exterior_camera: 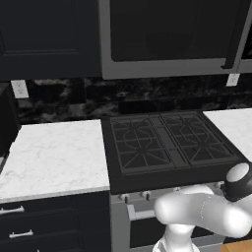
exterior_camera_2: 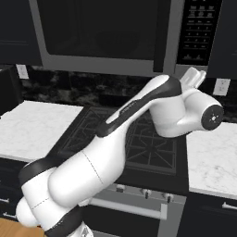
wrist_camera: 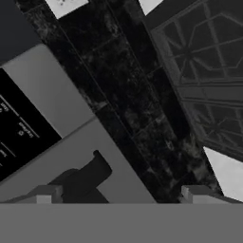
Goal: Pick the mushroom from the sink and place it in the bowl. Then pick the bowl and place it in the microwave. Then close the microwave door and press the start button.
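Kitchen: dark cabinets, a black marbled backsplash (exterior_camera: 147, 96) and white marble counters (exterior_camera: 54, 152) on either side of a black gas stove (exterior_camera: 167, 142), whose knobs and grey oven handle (exterior_camera_2: 129, 207) face the base.

Microwave: the wide black oven with a grey frame (exterior_camera_2: 106, 34) hangs above the stove — its dark glass microwave door (exterior_camera: 170, 29) lies flush with the frame, the dark vertical handle bar (exterior_camera: 235, 34) at its right side, the button panel (exterior_camera_2: 200, 32) further right.

Arm: the white arm (exterior_camera_2: 115, 139) rises from the base and bends up over the stove toward the microwave's lower right corner, below the button panel.

Gripper: in the hand view the two finger tips (wrist_camera: 45, 194) stand far apart at the bottom edge, spread wide with nothing between them; the gripper (wrist_camera: 121, 197) looks at the microwave's grey lower frame and the backsplash behind it.

Hand view, surroundings: part of the button panel shows at the left, the stove grates at the upper right — a corner of white counter at the lower right, a wall outlet (wrist_camera: 66, 5) at the top.
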Controlling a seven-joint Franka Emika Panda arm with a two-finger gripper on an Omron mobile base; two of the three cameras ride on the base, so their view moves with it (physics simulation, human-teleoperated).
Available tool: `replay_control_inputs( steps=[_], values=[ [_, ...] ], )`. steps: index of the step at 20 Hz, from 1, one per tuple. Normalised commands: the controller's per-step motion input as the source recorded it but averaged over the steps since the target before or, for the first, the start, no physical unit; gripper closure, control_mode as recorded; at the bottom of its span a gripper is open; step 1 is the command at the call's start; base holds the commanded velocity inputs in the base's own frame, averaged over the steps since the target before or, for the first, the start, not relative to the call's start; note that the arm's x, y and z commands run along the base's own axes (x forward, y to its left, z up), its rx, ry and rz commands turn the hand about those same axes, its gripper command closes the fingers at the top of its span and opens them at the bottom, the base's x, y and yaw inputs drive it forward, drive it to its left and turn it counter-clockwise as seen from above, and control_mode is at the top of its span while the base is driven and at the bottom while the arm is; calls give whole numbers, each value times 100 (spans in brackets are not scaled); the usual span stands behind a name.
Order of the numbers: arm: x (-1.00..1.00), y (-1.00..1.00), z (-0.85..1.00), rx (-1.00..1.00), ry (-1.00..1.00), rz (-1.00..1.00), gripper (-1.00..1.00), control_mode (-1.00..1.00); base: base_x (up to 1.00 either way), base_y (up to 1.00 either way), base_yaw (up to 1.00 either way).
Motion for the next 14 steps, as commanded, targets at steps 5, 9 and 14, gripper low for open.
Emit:
replay_control_inputs(
  steps=[5, 9, 14],
  values=[
    [60, -34, 48, 0, -11, 0, -100, -100, 0, 0, 0],
    [26, -42, 34, 0, -2, 0, -100, -100, 0, 0, 0],
    [29, -40, 6, 1, -1, 4, -100, -100, 0, 0, 0]
  ],
)
